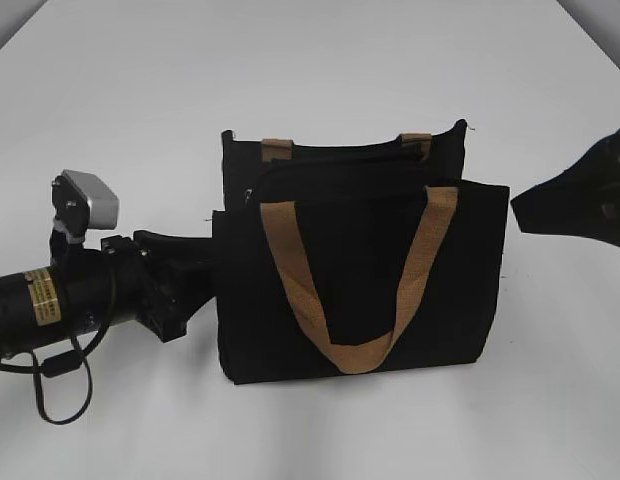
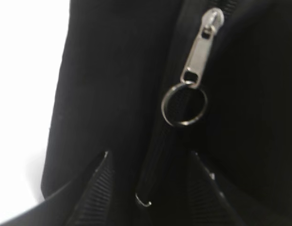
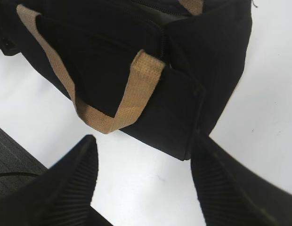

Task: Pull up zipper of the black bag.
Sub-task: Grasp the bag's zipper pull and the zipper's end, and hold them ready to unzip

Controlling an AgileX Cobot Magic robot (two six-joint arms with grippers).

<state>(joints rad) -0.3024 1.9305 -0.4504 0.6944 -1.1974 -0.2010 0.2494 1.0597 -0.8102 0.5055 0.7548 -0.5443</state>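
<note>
The black bag [image 1: 390, 290] stands upright mid-table with its tan handles hanging down the front. In the left wrist view the silvery zipper [image 2: 198, 52] with its ring [image 2: 183, 106] lies on the black zip track, just ahead of my left gripper [image 2: 148, 157]. That gripper is open, one finger on each side of the track, and holds nothing. In the exterior view it [image 1: 195, 270] is against the bag's left side. My right gripper [image 3: 145, 140] is open and empty, hovering just off the bag's right end [image 3: 216, 52]. It shows at the right edge of the exterior view [image 1: 550, 205].
The bag stands on a plain white table [image 1: 320, 80]. A dark mat edge [image 3: 14, 160] shows at the lower left of the right wrist view. The left arm's cable [image 1: 60, 385] loops down near the front left.
</note>
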